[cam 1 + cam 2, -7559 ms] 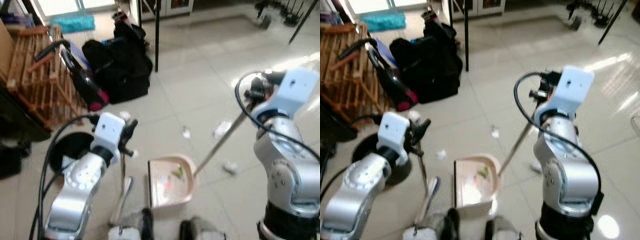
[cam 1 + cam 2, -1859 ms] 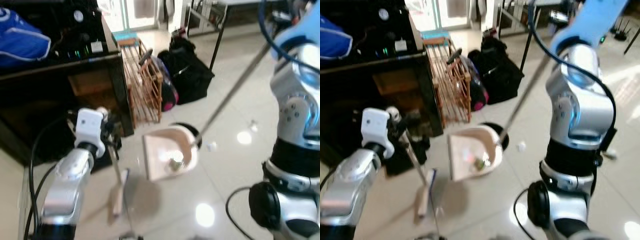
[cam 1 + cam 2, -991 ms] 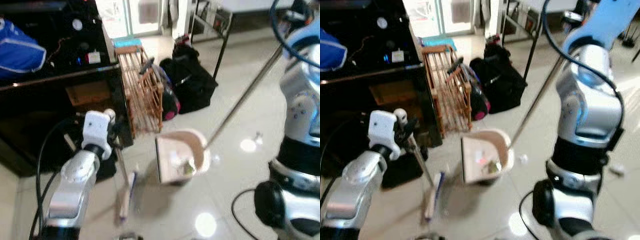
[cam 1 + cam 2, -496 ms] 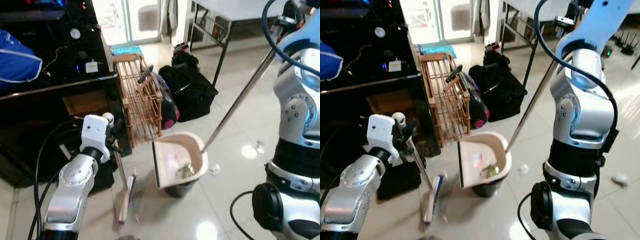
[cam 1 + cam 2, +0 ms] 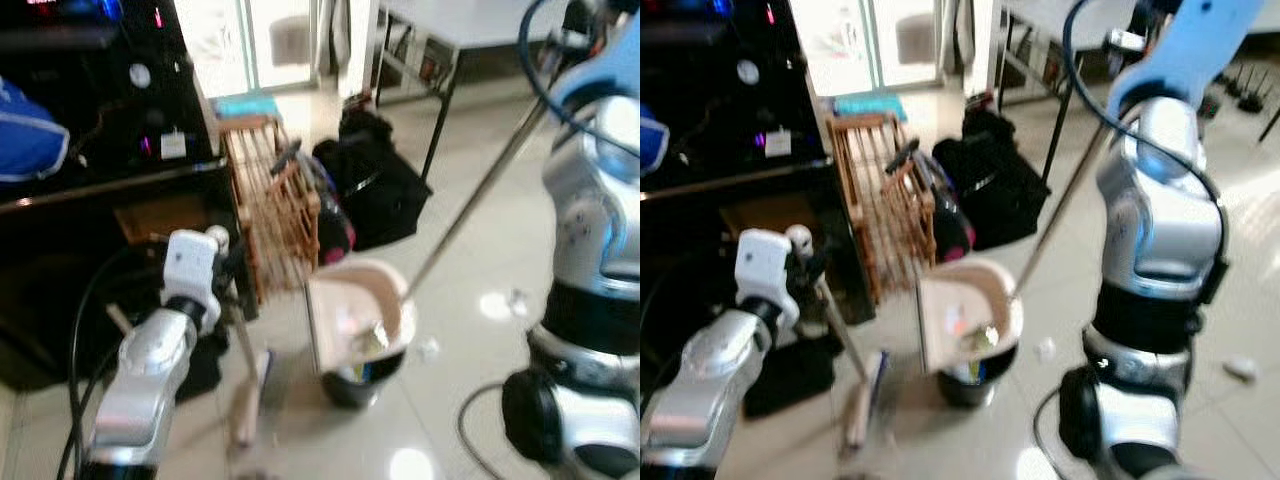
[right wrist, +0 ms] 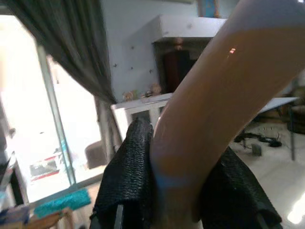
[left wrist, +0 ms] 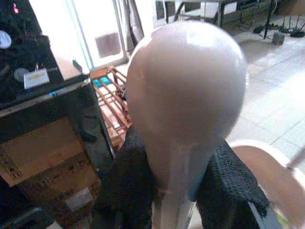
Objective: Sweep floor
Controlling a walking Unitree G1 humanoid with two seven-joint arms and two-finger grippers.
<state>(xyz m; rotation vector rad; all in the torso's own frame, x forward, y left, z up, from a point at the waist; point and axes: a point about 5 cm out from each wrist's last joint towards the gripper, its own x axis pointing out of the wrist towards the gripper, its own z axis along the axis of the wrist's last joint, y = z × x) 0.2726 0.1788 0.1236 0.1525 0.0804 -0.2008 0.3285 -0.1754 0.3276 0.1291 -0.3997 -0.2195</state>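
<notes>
One dustpan (image 5: 358, 318) over one black bin (image 5: 362, 372); right gripper (image 6: 183, 210) clamps its handle (image 5: 478, 196), left gripper (image 7: 176, 191) clamps one broom (image 5: 245, 385).

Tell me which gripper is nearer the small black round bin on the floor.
Left. The left gripper holds the broom handle, beside the black bin. The right gripper grips the dustpan's long pole high above it.
</notes>
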